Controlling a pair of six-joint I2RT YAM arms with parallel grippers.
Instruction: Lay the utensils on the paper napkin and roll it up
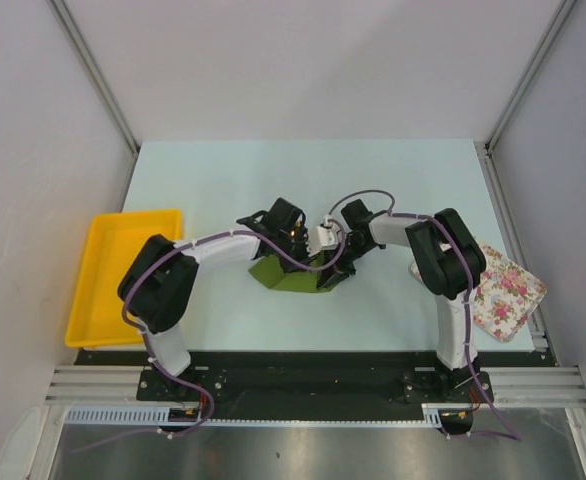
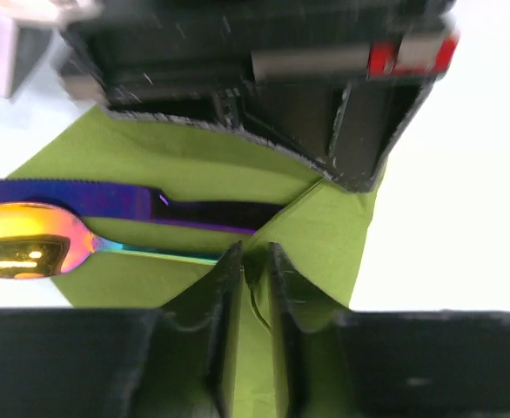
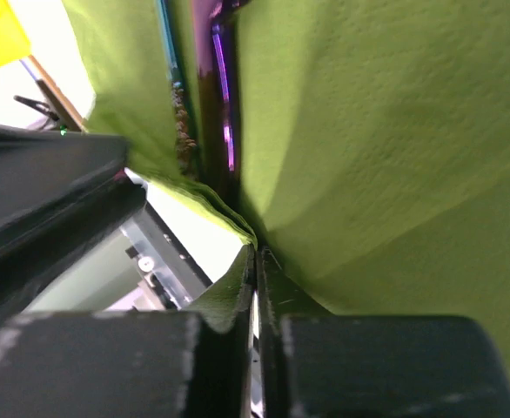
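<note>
The olive-green paper napkin (image 1: pixel 295 275) lies at the table's middle, partly lifted, with both grippers over it. In the left wrist view the napkin (image 2: pixel 194 165) carries the utensils: a gold-headed iridescent spoon (image 2: pixel 29 248) and a dark purple knife (image 2: pixel 90 198). My left gripper (image 2: pixel 255 261) is slightly open around a raised fold of the napkin. My right gripper (image 3: pixel 256 261) is shut on the napkin's edge (image 3: pixel 203 205); the napkin (image 3: pixel 377 148) folds over a dark purple utensil handle (image 3: pixel 216 104). From above, the left gripper (image 1: pixel 291 232) and the right gripper (image 1: pixel 339 250) almost touch.
A yellow tray (image 1: pixel 113 275) sits at the table's left edge. A white cloth with pink flowers (image 1: pixel 498 290) lies at the right edge, beside the right arm's base link. The right arm's body (image 2: pixel 264 78) fills the top of the left wrist view.
</note>
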